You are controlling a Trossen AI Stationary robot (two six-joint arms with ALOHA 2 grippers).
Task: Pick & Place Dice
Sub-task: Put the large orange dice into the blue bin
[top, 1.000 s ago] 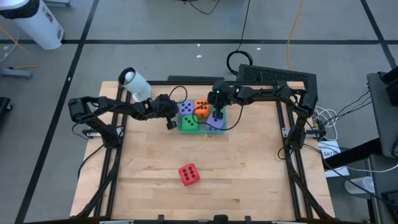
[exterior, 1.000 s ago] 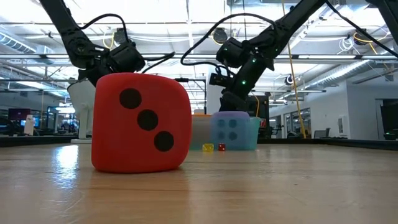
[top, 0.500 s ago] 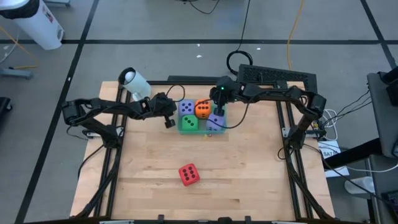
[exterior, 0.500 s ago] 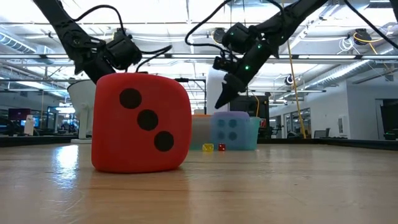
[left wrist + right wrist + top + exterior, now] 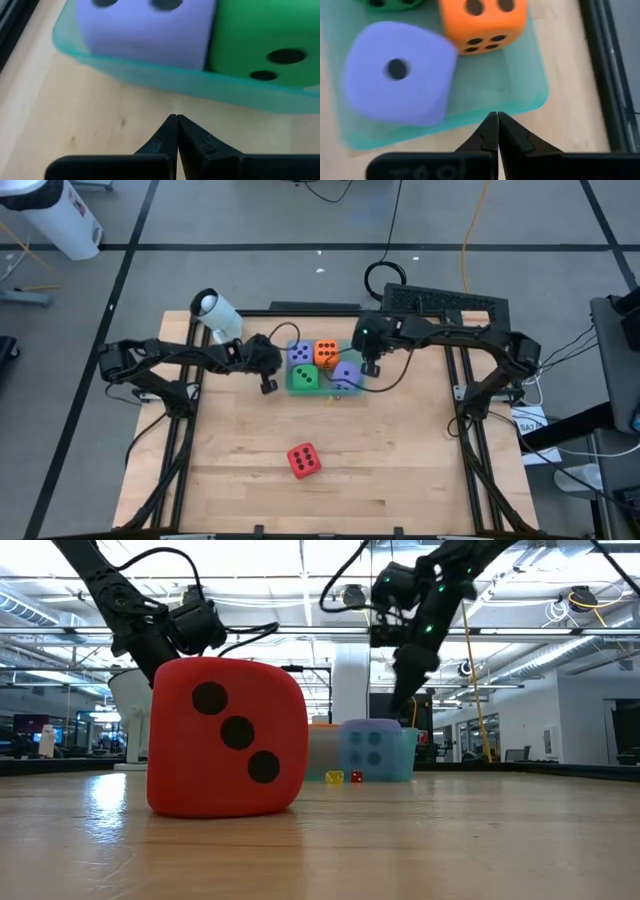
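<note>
Four dice sit in the teal tray (image 5: 358, 394) near the middle of the surface's (image 5: 400, 470) far edge: purple die (image 5: 299, 354) and orange die (image 5: 326, 353) in the far row, green die (image 5: 305, 378) and second purple die (image 5: 346, 374) in the near row. The second purple die looks tilted, leaning against the orange one, one pip showing in the right wrist view.

Red die (image 5: 304, 460) is alone on the surface, well apart from the tray, toward the near edge, roughly centred. In the low view it fills the foreground, three pips facing the camera.

Left gripper (image 5: 267, 383) hangs just outside the tray's left side, above the surface, fingers (image 5: 167, 131) together and holding nothing. Its wrist view shows the tray wall directly ahead, with the purple and green dice behind it.

Right gripper (image 5: 372, 367) is over the tray's right edge, just beside the second purple die, fingers (image 5: 489, 129) pressed together, empty. In the low view it sits raised above the tray.

Two tiny dice (image 5: 345, 777), yellow and red, lie on the surface in front of the tray in the low view.
</note>
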